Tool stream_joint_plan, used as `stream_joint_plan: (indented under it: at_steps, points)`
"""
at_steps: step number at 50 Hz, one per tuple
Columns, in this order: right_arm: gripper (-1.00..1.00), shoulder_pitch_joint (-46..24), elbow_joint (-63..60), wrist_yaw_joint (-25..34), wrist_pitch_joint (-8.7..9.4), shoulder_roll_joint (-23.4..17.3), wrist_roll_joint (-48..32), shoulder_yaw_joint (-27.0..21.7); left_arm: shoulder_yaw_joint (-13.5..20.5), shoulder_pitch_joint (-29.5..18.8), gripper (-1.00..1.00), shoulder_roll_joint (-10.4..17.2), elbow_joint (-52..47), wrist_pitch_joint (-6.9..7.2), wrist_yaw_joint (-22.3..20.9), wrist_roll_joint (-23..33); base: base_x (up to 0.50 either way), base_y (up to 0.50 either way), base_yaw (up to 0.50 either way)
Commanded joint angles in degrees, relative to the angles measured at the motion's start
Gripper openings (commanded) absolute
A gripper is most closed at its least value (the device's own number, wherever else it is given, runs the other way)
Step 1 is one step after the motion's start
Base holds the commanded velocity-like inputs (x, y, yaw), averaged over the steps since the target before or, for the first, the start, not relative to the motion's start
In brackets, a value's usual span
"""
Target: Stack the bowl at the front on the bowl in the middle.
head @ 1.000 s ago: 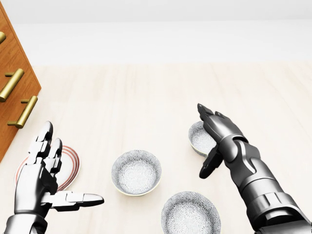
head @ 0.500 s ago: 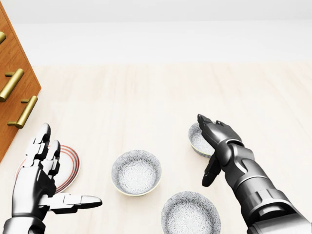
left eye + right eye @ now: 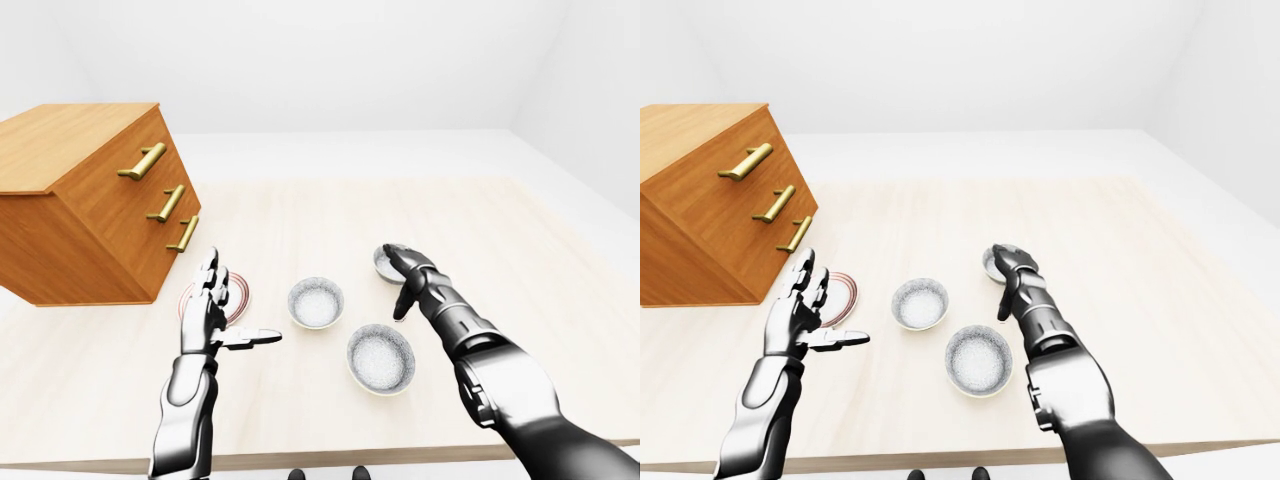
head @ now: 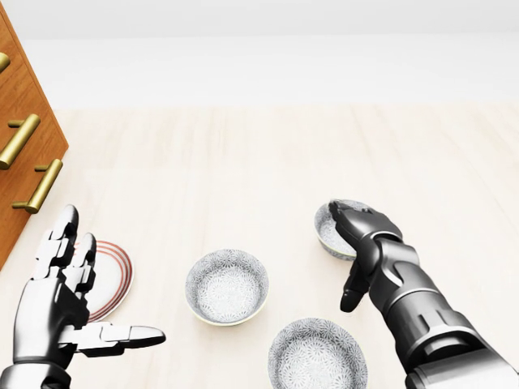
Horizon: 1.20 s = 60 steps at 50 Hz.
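Three patterned grey bowls stand on the pale wooden table (image 4: pixel 243 162). In the head view the bowl at the bottom (image 4: pixel 318 354) is nearest me. The middle bowl (image 4: pixel 227 285) lies up and to its left. A third bowl (image 4: pixel 331 231) sits at the right, partly hidden by my right hand (image 4: pixel 345 258). That hand is open, its fingers curled over this bowl's rim and its thumb pointing down beside it. My left hand (image 4: pixel 91 298) is open at the lower left, fingers up and thumb pointing right, holding nothing.
A small plate with red rings (image 4: pixel 115 275) lies behind my left hand. A wooden chest of drawers (image 3: pixel 90 200) with brass handles stands at the left of the table. The table's near edge (image 3: pixel 330 455) runs just below the bowls.
My right hand has lowered slightly and curled its fingers down over the right bowl. My left hand has sunk slightly. The bowls have not moved.
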Motion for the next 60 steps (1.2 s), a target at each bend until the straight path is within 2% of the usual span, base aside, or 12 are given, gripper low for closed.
stream_joint_plan:
  at_steps: [1, 2, 3, 4, 24, 28, 34, 39, 45, 52, 55, 60]
  points:
    - [0.34, -0.84, 0.97, 0.58, 0.0, 0.22, -2.0, 0.19, 0.3, 0.12, 1.0, 0.0, -0.44, 0.13, -0.19, -0.56, 0.0, 0.0, 0.0]
    - [0.18, -0.95, 0.97, 0.42, 0.0, 0.22, -2.07, 0.11, 0.34, 0.11, 1.0, 0.01, -0.36, 0.09, -0.21, -0.61, 0.0, 0.0, 0.0]
    - [-0.85, -1.07, 1.02, 0.01, 0.0, 0.18, -2.46, 0.26, 0.36, 0.14, 1.0, 0.02, -0.32, 0.04, -0.23, -0.63, 0.0, 0.0, 0.0]
    - [-1.0, -1.2, 1.19, -0.42, 0.0, 0.11, -2.73, 0.27, 0.49, 0.12, 1.0, 0.05, 0.01, -0.2, -0.28, -0.72, 0.0, 0.0, 0.0]
    - [-1.0, -1.77, 1.57, -5.38, 0.0, -0.7, -3.81, -0.38, 0.55, -0.31, 1.0, 0.17, 2.02, -1.45, -0.16, -1.37, 0.0, 0.0, 0.0]
    - [-1.0, -1.84, 0.56, -5.29, 0.0, -1.09, -3.67, -0.32, 0.45, -0.07, 1.0, 0.09, 1.49, -1.27, -0.07, -1.42, 0.0, 0.0, 0.0]
    - [-1.0, -0.87, -5.24, -4.77, -0.35, -1.36, -4.13, 0.04, 0.51, -0.13, 1.0, 0.09, 1.34, -1.25, 0.05, -1.46, 0.0, 0.0, 0.0]
    - [-1.0, 5.11, -20.63, -1.56, -0.66, -1.15, -6.16, 0.07, 0.52, -0.27, 1.0, 0.05, 1.49, -1.42, 0.24, -1.53, 0.0, 0.0, 0.0]
    - [-1.0, 15.37, -42.66, 3.33, -2.49, 0.83, -10.59, -0.5, 0.54, -0.08, 1.0, 0.1, 0.71, -1.15, 0.19, -1.76, 0.0, 0.0, 0.0]
    - [-1.0, 24.4, -58.69, 5.4, -6.87, 3.24, -14.89, -0.52, 0.93, -0.24, 1.0, 0.16, -0.19, -0.44, 0.41, -2.06, 0.0, 0.0, 0.0]
    - [-1.0, 28.45, -64.73, 6.02, -9.51, 4.54, -15.89, 0.35, 1.15, -0.35, 1.0, 0.17, -0.17, -0.41, 0.57, -2.26, 0.0, 0.0, 0.0]
    - [-1.0, 32.34, -71.44, 8.67, -10.0, 6.24, -17.36, 0.96, 1.4, -0.4, 1.0, 0.22, -0.12, -0.47, 0.75, -2.53, 0.0, 0.0, 0.0]
